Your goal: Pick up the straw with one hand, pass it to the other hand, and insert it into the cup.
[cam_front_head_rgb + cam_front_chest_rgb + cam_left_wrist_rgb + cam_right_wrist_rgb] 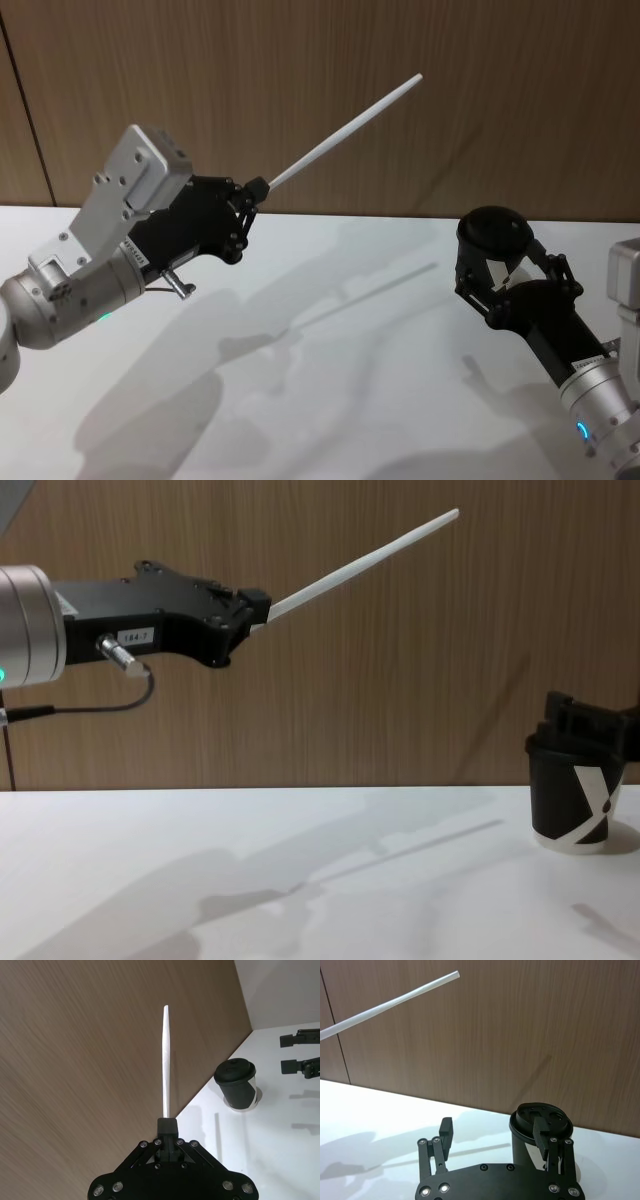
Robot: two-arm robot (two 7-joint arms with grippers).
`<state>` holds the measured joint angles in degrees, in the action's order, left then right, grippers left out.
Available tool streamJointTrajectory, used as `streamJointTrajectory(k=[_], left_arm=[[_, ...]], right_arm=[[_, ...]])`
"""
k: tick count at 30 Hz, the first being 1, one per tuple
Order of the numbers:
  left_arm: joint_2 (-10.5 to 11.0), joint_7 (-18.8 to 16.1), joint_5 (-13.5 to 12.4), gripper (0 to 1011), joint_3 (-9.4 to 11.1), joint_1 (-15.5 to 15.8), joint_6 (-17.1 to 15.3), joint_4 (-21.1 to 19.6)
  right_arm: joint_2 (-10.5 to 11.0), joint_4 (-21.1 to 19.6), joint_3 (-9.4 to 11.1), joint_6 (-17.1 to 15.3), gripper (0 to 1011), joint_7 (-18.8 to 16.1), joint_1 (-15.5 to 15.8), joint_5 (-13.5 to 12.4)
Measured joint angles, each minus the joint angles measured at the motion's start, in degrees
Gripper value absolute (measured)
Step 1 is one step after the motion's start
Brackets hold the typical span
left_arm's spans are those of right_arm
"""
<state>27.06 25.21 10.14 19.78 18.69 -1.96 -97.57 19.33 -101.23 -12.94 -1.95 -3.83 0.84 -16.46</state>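
My left gripper (258, 188), the one labelled "184-7", is raised above the table's left side and shut on the lower end of the white straw (345, 120). The straw (365, 555) slants up and to the right, well above the table. On the table at the right stands the black lidded cup (493, 232) with its white X mark (598, 802). Just on the near side of it my right gripper (510, 265) is open and holds nothing. In the left wrist view the cup (237, 1087) stands apart from the right gripper's fingers (295, 1065).
The white table (350, 380) runs back to a brown wood-panelled wall (300, 60). Shadows of the arm and the straw fall across the table's middle.
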Motion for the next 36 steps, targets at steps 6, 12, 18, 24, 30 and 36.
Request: streamJointTrajectory(k=[6, 12, 18, 24, 30, 36], left_arm=[[-0.1, 0.4, 0.2, 0, 0.4, 0.8, 0.2, 0.2], [-0.1, 0.6, 0.4, 0, 0.6, 1.3, 0.3, 0.3], [-0.2, 0.7, 0.5, 0, 0.8, 1.6, 0.3, 0.4], [-0.2, 0.8, 0.5, 0, 0.9, 1.8, 0.4, 0.4], [-0.2, 0.9, 0.6, 0, 0.9, 1.9, 0.4, 0.5], [-0.2, 0.9, 0.6, 0, 0.9, 2.0, 0.4, 0.5]], right_arm=[[0.0, 0.0, 0.0, 0.0, 1001, 0.0, 0.0, 0.0], [0.0, 0.0, 0.0, 0.0, 1001, 0.0, 0.0, 0.0], [0.0, 0.0, 0.0, 0.0, 1001, 0.0, 0.0, 0.0], [0.0, 0.0, 0.1, 0.0, 1001, -0.1, -0.1, 0.0], [-0.2, 0.0, 0.6, 0.0, 1001, -1.4, -0.9, -1.2], [-0.4, -0.3, 1.6, -1.0, 1001, -4.1, -2.5, -4.6]])
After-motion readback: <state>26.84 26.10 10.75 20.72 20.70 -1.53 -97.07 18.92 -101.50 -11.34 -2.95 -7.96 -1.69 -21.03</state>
